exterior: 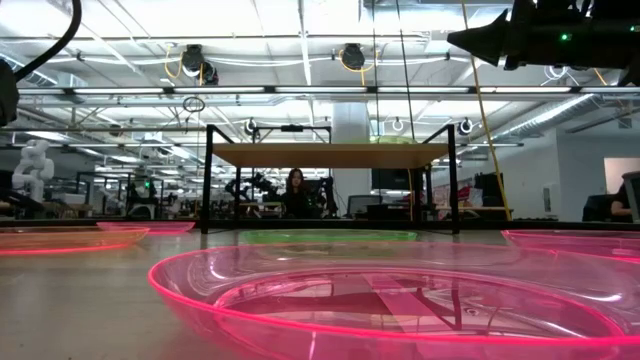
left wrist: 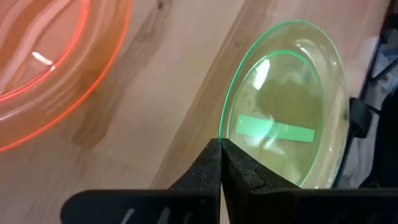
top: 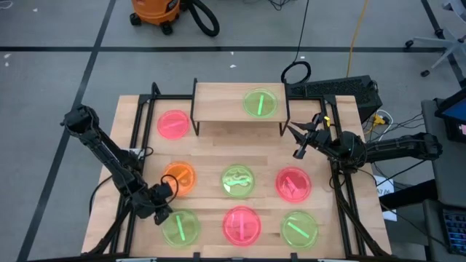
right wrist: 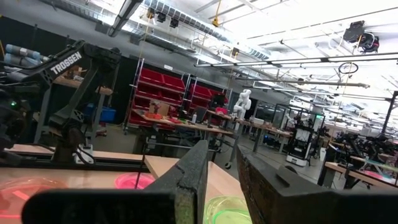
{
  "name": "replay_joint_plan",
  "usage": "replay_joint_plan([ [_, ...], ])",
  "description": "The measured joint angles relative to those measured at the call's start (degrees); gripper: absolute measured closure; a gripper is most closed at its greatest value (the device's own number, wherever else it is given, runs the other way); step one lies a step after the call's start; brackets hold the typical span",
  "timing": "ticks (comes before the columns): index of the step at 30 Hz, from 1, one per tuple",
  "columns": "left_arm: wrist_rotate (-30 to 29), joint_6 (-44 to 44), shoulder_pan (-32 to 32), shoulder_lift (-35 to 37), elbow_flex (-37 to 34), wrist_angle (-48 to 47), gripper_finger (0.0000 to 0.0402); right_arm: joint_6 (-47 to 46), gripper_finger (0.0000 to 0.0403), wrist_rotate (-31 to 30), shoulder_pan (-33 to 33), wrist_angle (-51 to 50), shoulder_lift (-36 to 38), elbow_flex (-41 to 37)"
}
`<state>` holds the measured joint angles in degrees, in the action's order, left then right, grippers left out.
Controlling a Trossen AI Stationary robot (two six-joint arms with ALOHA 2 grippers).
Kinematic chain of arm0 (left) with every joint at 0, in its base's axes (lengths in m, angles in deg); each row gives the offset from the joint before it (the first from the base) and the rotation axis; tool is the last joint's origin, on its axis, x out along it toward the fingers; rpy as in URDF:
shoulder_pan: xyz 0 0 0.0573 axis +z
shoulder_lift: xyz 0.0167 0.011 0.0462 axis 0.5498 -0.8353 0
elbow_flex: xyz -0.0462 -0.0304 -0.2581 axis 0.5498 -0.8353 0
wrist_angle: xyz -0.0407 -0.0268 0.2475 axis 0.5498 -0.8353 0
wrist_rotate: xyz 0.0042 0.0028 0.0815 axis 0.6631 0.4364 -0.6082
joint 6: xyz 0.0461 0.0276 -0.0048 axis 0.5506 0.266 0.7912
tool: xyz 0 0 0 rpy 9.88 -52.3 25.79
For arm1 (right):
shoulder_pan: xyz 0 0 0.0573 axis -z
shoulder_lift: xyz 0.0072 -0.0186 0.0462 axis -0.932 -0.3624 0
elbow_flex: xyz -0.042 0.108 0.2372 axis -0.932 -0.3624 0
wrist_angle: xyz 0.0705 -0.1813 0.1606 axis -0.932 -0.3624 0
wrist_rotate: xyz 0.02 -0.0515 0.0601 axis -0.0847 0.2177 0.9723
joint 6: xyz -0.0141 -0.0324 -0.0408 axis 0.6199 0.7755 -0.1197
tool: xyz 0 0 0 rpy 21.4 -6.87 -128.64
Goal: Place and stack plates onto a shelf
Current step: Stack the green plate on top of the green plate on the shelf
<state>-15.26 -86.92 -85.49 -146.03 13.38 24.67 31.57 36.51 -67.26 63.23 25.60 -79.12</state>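
A front row of three plates is lying farthest from the shelf (top: 239, 109): a green plate (top: 180, 227), a pink plate (top: 241, 224) and another green plate (top: 298, 228). The left gripper (top: 164, 210) is sitting at the first green plate's rim (left wrist: 222, 118), its fingers (left wrist: 211, 165) pressed together with the rim's edge right at their tips. Closer to the shelf, an orange plate (top: 180, 177), a green plate (top: 238, 181) and a red-pink plate (top: 293, 183) are forming a middle row. A pink plate (top: 173, 124) is resting just left of the shelf. One green plate (top: 261, 102) is sitting on the shelf board. The right gripper (top: 298, 139) is hovering off the shelf's right end, its fingers (right wrist: 189, 174) slightly parted and empty.
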Motion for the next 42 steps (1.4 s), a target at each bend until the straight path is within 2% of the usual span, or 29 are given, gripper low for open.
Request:
replay_joint_plan([
  [7,0.03,2.04,1.24,0.26,0.00,1.30,0.0400,-0.02,0.0332,0.02,0.00,0.00,0.00,0.00],
  [12,0.51,2.85,2.78,4.12,0.00,1.01,0.0401,-0.04,0.0332,0.00,0.00,0.04,0.00,0.00],
  [23,-8.70,14.01,9.52,16.84,0.00,-0.84,0.0401,-0.09,0.0332,0.00,0.01,0.17,0.01,0.00],
  [27,-9.04,17.11,12.96,19.40,0.02,-0.83,0.0401,-0.09,0.0332,0.00,0.00,0.18,0.00,0.00],
  [31,-6.38,17.62,14.71,19.91,0.04,-3.12,0.0401,-0.07,0.0332,0.00,0.00,0.17,0.02,0.00],
  [37,-3.73,13.13,14.40,18.95,0.04,-11.24,0.0401,-0.07,0.0332,0.00,0.02,-0.14,0.02,0.00],
  [42,-6.23,25.61,12.23,13.85,1.69,-9.50,0.0401,-0.02,0.0332,-0.45,0.02,-0.60,0.02,-0.02],
])
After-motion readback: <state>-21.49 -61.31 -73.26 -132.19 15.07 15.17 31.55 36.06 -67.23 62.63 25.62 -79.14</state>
